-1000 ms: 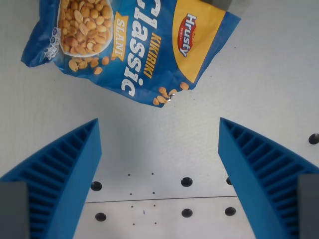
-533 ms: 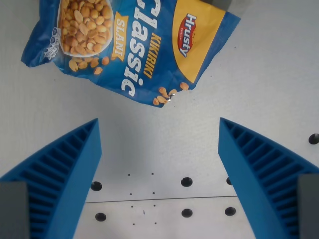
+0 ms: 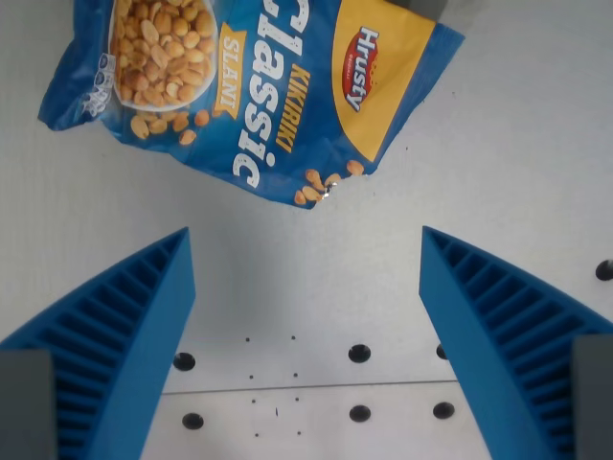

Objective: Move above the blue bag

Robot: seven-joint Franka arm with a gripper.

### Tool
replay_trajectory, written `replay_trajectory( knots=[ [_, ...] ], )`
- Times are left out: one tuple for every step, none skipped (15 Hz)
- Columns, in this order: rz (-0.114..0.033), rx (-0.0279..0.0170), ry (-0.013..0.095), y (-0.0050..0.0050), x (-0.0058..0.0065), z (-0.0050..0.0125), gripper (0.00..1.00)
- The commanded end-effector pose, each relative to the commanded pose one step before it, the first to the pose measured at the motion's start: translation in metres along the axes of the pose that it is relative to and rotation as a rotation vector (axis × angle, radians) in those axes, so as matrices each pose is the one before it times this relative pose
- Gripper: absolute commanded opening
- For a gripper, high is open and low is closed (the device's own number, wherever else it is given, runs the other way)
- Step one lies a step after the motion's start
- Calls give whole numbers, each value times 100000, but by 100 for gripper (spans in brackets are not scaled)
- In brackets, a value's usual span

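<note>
From the wrist view's left, the first thing to see is the left finger [image 3: 115, 335] of the end effector [image 3: 306, 249], a ribbed blue wedge rising from the lower left corner of the view. Its tip stops well short of the blue bag [image 3: 239, 86], which lies flat on the pale grey bench [image 3: 536, 144] in the upper part of the view, cut off by the top edge so the far end of it is out of sight. The bag is a snack packet showing a bowl of peanuts on its left side, the word "Classic" in white across the middle, "SLANI" and "KIKIRIKI" in yellow, and a yellow panel with a red "Hrusty" logo on its right. It sits skewed, with its nearest corner pointing down toward the gap between the fingers, closer to the left finger than the right.

Between the fingers lies only bare bench, with a thin seam [image 3: 306, 387] running across it and several dark round holes [image 3: 359, 353] near that seam, plus 1 more hole at the far right edge. On the wrist view's right stands the other blue finger [image 3: 508, 335]. The 2 fingers are spread wide apart and grip nothing
</note>
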State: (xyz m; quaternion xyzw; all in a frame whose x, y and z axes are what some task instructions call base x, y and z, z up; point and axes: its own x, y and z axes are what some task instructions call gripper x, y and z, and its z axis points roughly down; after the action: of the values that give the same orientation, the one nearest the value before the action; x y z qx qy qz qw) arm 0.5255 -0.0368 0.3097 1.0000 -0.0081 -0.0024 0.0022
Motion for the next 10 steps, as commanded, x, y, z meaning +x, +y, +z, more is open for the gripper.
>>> replay_trajectory(
  knots=[
    [-766, 206, 2387, -196, 578, 519, 100],
    [-111, 48, -96, -46, 135, 212, 100],
    [-18, 48, 190, -50, 142, 223, 100],
    [-58, 62, 98, -52, 150, 232, 100],
    [31, 74, -63, -54, 158, 245, 100],
    [28, 60, -101, -54, 163, 258, 100],
    [-12, 62, -164, -53, 170, 270, 100],
    [-1, 37, -232, -55, 176, 284, 100],
    [-50, 61, -62, -56, 183, 296, 100],
    [-89, 62, -248, -59, 191, 309, 100]
  ],
)
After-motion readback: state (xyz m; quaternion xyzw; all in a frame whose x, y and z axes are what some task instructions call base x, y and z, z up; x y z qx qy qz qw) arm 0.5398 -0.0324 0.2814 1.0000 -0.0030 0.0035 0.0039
